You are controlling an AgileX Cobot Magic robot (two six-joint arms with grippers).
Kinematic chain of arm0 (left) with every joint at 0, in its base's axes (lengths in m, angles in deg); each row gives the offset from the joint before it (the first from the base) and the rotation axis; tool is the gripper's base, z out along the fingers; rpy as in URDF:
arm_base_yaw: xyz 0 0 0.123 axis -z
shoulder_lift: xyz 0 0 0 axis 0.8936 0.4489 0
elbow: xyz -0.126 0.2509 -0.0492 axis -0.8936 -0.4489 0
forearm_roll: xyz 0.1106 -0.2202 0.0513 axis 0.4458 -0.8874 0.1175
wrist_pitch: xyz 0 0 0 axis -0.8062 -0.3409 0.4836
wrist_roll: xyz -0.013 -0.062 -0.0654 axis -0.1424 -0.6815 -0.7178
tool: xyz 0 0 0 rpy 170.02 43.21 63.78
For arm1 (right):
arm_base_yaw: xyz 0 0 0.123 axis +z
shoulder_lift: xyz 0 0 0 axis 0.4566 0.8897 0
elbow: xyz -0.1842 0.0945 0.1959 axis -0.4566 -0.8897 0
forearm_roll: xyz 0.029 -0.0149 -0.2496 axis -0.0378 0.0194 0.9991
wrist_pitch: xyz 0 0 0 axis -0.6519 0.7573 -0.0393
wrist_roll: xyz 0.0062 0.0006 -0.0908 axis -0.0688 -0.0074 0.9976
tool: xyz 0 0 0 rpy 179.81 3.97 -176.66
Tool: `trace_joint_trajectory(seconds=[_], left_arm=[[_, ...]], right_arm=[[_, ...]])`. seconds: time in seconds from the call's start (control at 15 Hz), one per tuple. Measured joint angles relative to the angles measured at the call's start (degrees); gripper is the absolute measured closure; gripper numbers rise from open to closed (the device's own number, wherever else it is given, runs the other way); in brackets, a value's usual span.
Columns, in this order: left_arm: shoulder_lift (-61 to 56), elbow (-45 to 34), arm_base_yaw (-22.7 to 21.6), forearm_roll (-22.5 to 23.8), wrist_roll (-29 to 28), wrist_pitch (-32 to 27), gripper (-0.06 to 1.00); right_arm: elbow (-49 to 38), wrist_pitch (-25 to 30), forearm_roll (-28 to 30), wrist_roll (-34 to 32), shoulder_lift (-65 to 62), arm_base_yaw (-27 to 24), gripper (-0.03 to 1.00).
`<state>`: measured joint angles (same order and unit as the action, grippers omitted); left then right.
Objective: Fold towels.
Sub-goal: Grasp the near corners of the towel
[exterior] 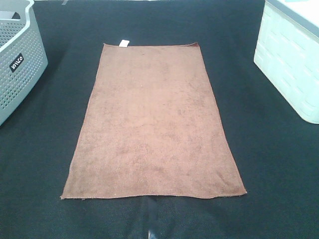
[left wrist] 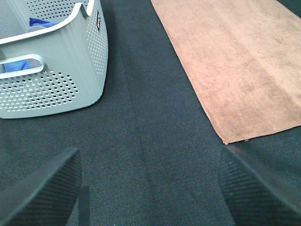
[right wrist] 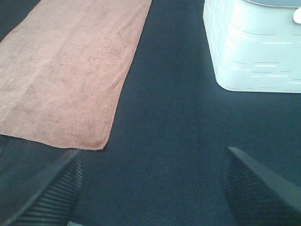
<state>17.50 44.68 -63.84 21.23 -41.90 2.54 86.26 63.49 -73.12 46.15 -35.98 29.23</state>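
One brown towel point(exterior: 153, 124) lies flat and fully spread on the black table, its long side running away from me, with a small white tag point(exterior: 124, 43) on its far short edge. Neither arm shows in the exterior high view. In the left wrist view my left gripper point(left wrist: 149, 188) is open and empty, above bare table beside the towel's point(left wrist: 240, 61) near left corner. In the right wrist view my right gripper point(right wrist: 153, 186) is open and empty, above bare table beside the towel's point(right wrist: 70, 70) near right corner.
A grey perforated basket point(exterior: 17, 59) stands at the far left, with blue cloth inside point(left wrist: 40, 22). A white bin point(exterior: 291, 59) stands at the far right and also shows in the right wrist view point(right wrist: 254, 47). Black cloth point(exterior: 45, 149) covers the table.
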Motion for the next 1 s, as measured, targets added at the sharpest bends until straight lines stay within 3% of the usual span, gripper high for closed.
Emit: trace_joint_trajectory(seconds=[1.0], left_arm=[[0.0, 0.0, 0.0, 0.0, 0.0, 0.0, 0.18]], right_arm=[[0.0, 0.0, 0.0, 0.0, 0.0, 0.0, 0.2]])
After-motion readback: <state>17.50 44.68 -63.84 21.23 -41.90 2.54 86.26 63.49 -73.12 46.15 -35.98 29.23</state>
